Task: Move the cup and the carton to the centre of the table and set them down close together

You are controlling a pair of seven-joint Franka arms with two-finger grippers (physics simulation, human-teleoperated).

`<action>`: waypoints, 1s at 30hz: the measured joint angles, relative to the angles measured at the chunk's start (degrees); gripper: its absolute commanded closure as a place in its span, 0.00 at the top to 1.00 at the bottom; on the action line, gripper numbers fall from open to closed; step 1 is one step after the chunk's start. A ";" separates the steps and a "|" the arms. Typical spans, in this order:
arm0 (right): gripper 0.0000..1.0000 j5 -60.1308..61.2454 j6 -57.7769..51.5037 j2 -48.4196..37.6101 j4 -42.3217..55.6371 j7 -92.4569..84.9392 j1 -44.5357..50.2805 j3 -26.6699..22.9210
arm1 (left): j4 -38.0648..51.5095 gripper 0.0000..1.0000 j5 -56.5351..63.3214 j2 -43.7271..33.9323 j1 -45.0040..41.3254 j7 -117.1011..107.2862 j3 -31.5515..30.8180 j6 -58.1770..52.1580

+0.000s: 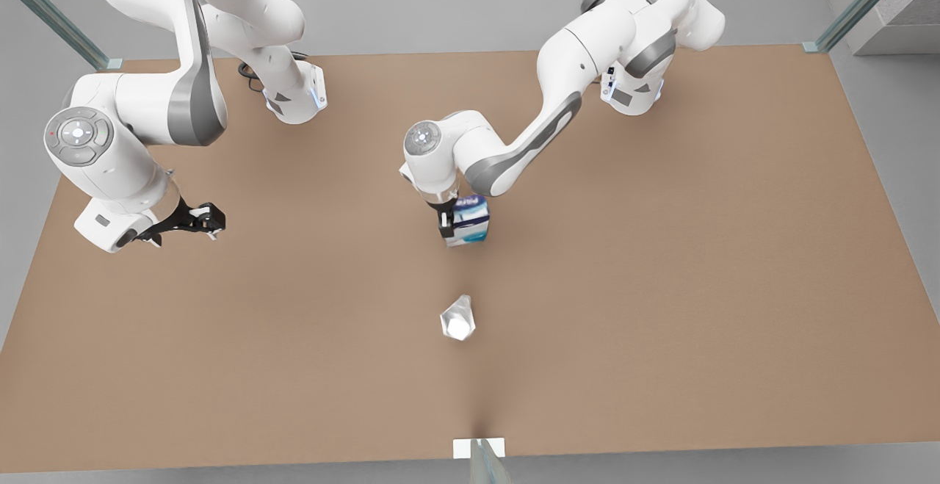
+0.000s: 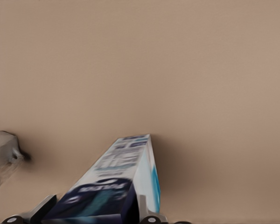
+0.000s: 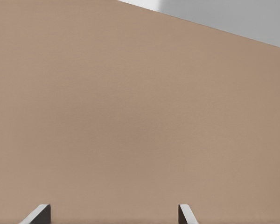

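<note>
Tan table: left hand pinching carton, lettering illegible; right hand spread.

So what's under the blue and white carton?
Plain tan table, nothing else. The left gripper is shut on the carton, and its base seems to meet the table. The cup stands apart nearby. The right gripper waits open.

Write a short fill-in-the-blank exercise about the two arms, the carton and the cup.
1. The left gripper is shut on the ____.
2. The cup stands free on the ____.
3. The right gripper, at the front view's left, has its fingers ____ and holds nothing.
4. In the front view the carton is ____ the cup.

Missing words: carton; table; open; above
</note>
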 measured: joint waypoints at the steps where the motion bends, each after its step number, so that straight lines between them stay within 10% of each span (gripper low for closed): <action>1: 1.00 0.04 0.00 0.00 0.00 0.00 -0.21 0.02 | 0.00 1.00 0.13 0.00 0.02 0.00 -0.03 0.00; 30: 1.00 -0.03 0.09 0.00 -0.32 -0.18 -0.38 -0.15 | -0.40 1.00 0.28 -2.54 0.80 -3.09 -0.06 -1.49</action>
